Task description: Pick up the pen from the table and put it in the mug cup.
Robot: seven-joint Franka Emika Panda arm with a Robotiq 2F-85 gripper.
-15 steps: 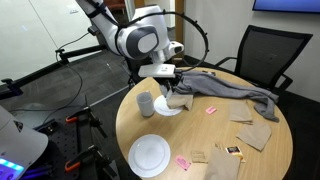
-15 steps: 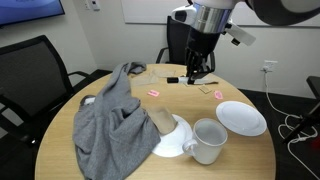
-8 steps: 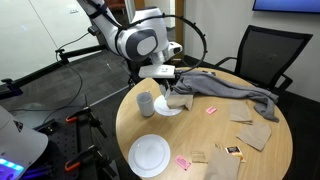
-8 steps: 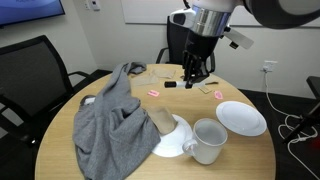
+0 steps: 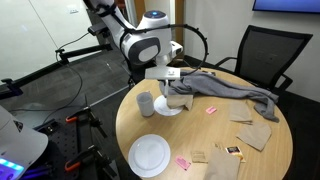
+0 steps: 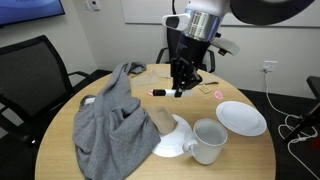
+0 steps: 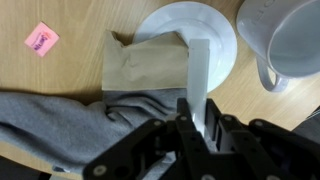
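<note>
Jaws clamp the one pen point(image 7: 199, 70); one mug cup point(image 7: 286, 36), one dish point(image 7: 160, 20), one plate point(image 5: 150, 155) on table point(image 5: 205, 140).

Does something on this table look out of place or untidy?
Yes. A grey cloth lies crumpled across the table, and a brown paper napkin sits half on the white dish, one end at the cloth's edge.

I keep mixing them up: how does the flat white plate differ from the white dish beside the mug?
The plate is bare; the dish carries a folded brown napkin. The plate lies apart near the table edge; the dish sits between the mug and the grey cloth. Both are round and white.
</note>
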